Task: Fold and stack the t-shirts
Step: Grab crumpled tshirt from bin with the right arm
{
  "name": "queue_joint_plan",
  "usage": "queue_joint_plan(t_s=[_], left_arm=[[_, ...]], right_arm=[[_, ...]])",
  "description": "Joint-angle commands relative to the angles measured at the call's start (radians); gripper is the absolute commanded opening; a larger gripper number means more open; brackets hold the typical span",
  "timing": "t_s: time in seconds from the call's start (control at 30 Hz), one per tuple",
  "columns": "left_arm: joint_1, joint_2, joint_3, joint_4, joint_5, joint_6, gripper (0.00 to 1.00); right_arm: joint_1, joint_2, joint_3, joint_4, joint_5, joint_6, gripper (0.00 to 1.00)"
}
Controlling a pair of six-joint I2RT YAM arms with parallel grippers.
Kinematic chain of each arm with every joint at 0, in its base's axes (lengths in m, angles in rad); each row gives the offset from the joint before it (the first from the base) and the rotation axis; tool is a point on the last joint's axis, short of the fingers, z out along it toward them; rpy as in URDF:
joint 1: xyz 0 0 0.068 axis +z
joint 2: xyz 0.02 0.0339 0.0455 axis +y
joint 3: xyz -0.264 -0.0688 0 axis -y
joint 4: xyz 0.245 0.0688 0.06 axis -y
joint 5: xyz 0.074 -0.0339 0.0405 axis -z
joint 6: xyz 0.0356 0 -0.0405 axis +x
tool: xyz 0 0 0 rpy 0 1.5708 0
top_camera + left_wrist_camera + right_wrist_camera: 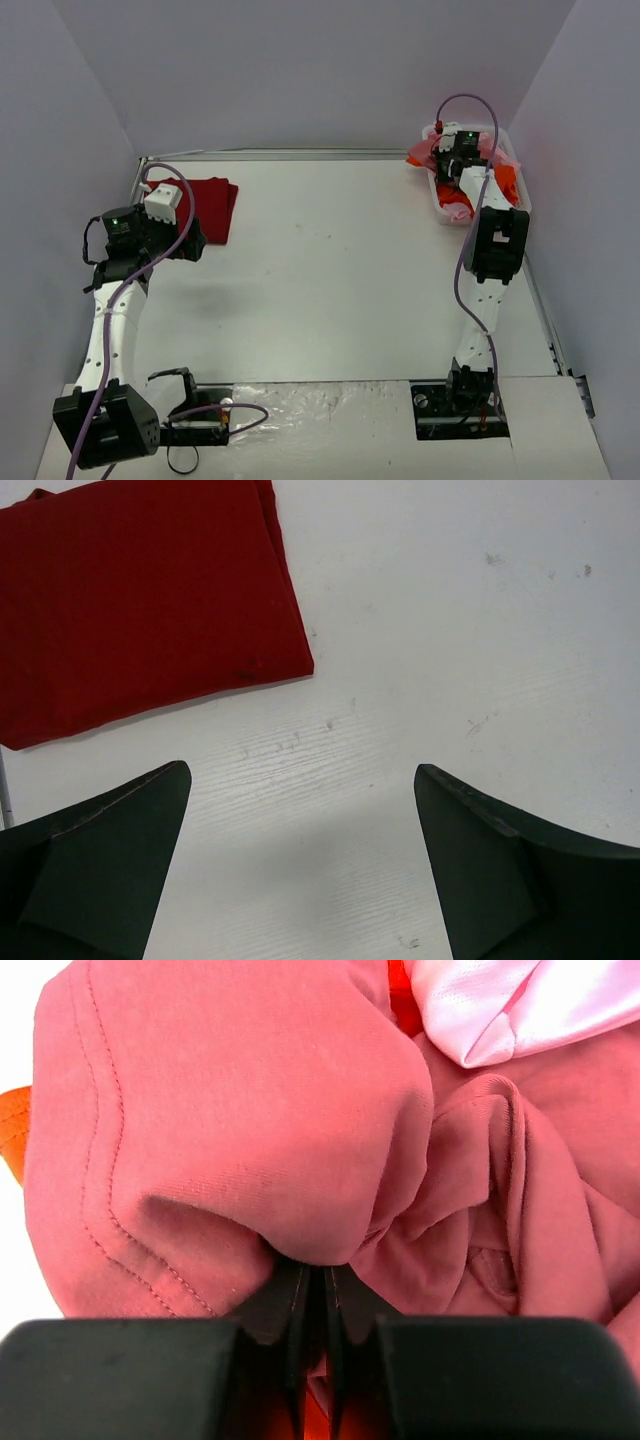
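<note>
A dark crimson t-shirt point(212, 205) point(140, 600) lies folded flat at the table's back left. My left gripper point(188, 240) point(300, 780) hovers open over bare table just beside its near corner, holding nothing. At the back right, my right gripper point(455, 160) point(318, 1278) reaches down into the basket point(522, 200); its jaws are pressed together on a bunched fold of the muted rose-red t-shirt point(250, 1130). A light pink t-shirt point(520, 1005) lies crumpled behind that one, and bright orange cloth point(12, 1135) point(505, 180) peeks out beside and beneath it.
The white basket stands against the right wall at the table's back right corner, with shirts spilling over its rim. A metal rail point(270, 155) runs along the table's far edge. Both arm bases sit at the near edge.
</note>
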Motion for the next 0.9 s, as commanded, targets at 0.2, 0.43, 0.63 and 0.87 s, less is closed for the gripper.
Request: queue_joint_plan(t_s=[0.2,0.43,0.63,0.87], left_arm=[[0.009,-0.006,0.001,0.018,0.026,0.013,0.94],[0.009,-0.015,0.003,0.014,0.032,0.008,0.94],[0.012,-0.025,0.004,0.012,0.052,0.001,0.94],[0.014,-0.029,0.007,0.009,0.056,-0.001,0.94]], right_arm=[[0.007,-0.052,-0.021,-0.021,-0.01,0.005,0.0],[0.025,-0.24,-0.14,-0.026,0.065,0.028,0.0],[0.025,-0.359,-0.187,-0.038,0.068,0.03,0.0],[0.025,-0.39,-0.149,-0.069,0.094,0.016,0.0]])
